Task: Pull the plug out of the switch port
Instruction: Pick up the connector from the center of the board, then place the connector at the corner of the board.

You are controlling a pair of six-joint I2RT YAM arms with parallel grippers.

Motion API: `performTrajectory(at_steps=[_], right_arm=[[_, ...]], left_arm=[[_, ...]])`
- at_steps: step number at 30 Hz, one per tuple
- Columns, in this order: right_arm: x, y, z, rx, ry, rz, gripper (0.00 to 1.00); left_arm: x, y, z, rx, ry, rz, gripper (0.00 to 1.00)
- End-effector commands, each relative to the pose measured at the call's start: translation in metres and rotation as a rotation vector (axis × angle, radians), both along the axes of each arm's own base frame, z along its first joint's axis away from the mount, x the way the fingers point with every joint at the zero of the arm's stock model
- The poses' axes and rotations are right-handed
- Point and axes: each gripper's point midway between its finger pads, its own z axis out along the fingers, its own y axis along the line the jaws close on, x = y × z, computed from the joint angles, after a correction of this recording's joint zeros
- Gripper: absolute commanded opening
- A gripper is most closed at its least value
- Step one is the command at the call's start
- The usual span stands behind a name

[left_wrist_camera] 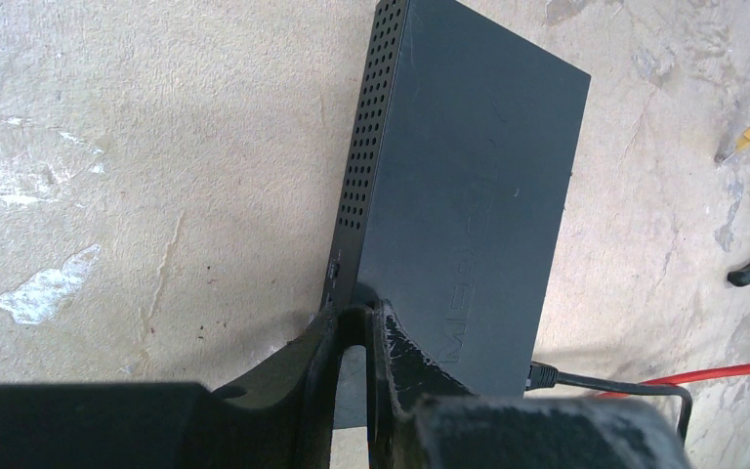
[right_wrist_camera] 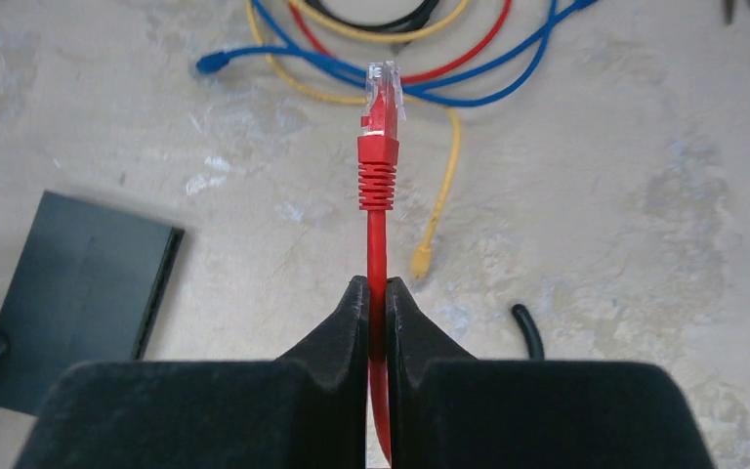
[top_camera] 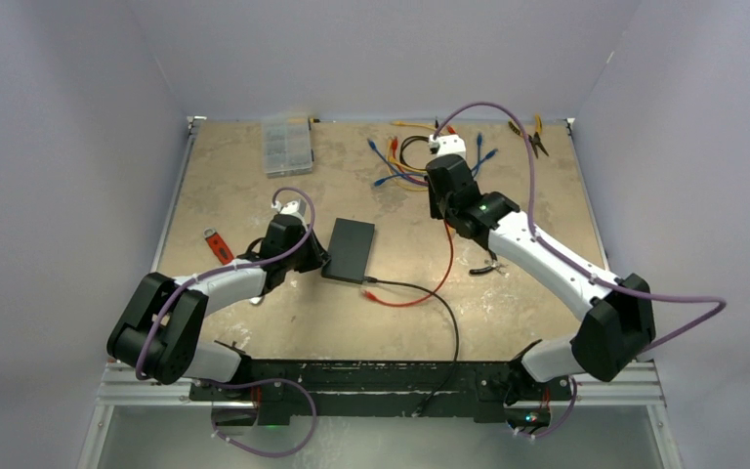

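The switch (left_wrist_camera: 469,186) bears faint raised lettering beginning "MERC", the rest illegible.

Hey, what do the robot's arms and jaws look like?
The left arm and right arm have white shells with bulky black joints. A purple cable trails along each to a white wrist camera. A green light glows on the right one. The jaws are matte black wedges, scuffed on the left.
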Motion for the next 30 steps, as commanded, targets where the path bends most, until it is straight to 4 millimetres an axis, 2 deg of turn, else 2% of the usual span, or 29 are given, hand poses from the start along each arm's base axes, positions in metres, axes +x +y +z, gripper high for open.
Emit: performTrajectory(at_steps=[1,9,18,23,27,30], right_arm=[[0.009,-0.017,0.058,0.006,-0.147,-0.097,0.0],[0.011,-0.049,0.081,-0.101,-0.192,-0.255,0.0],[0.009,-0.07,0.129,-0.132,-0.304,-0.339,0.0],[0.009,-0.086,0.133,-0.244,-0.293,-0.41,0.0],[0.01,-0.084,0.13,-0.244,-0.285,-0.407,0.0],[0.013,-0.069,0.131,-0.163,-0.29,-0.333,0.0]], left_arm=[[-0.055,0.03,-0.057,0.154,0.238,-0.018,0.1],[-0.055,0.029,-0.057,0.151,0.237,-0.02,0.1],[-0.055,0.029,-0.057,0.151,0.236,-0.021,0.1],[-0.055,0.029,-0.058,0.15,0.238,-0.021,0.1],[-0.054,0.028,-0.058,0.149,0.238,-0.021,0.1],[-0.055,0.028,-0.058,0.15,0.241,-0.023,0.1]])
